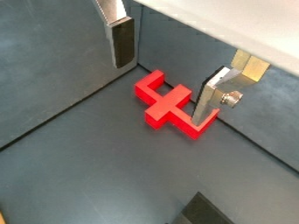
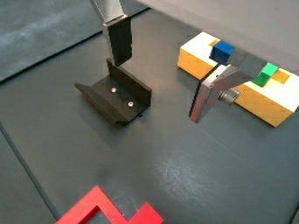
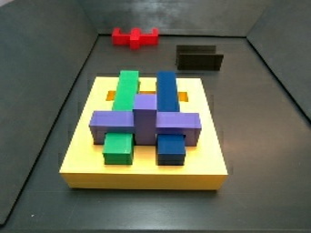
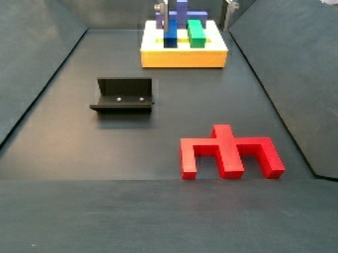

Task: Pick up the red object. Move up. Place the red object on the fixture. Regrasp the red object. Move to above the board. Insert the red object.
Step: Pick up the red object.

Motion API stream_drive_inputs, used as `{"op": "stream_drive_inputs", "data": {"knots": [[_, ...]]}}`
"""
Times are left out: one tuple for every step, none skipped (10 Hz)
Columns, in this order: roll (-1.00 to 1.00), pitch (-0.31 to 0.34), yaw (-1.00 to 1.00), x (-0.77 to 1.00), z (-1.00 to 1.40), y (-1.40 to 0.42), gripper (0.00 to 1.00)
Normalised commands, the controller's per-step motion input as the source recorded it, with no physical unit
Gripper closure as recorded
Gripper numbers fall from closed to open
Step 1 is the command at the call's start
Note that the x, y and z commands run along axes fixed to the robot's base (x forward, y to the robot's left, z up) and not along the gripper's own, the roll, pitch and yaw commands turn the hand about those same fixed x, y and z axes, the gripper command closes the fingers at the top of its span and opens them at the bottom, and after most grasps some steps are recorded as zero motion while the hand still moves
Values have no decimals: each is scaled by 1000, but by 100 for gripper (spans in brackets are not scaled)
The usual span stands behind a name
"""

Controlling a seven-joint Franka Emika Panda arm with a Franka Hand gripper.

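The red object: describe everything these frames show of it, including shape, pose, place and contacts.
The red object is a bright red, plastic-looking piece: a flat bar with short prongs and notches between them. It lies flat on the dark floor, unheld. In a wrist view it sits below and between the fingers of the open gripper, which do not touch it. In a side view it lies near the back wall, apart from the fixture and the board.

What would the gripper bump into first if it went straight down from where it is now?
Probably the red object. In a wrist view the gripper has its fingers open on either side of it, above the floor. Depth is hard to judge, so a finger might touch a prong first.
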Motion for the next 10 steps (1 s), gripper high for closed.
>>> {"op": "stream_drive_inputs", "data": {"knots": [[0,0,0,0,-23,49,0],[41,0,0,0,-449,309,0],[-26,-14,0,0,-731,471,0],[-70,-44,-14,-71,-886,526,0],[-107,-49,-63,-26,-903,471,0],[-76,-94,-94,-109,-909,317,0],[-26,-146,-100,-334,-917,151,0],[-41,-186,-137,-380,-843,120,0],[-33,-240,-129,-440,-769,91,0],[-41,-236,-109,-417,-723,117,0]]}}
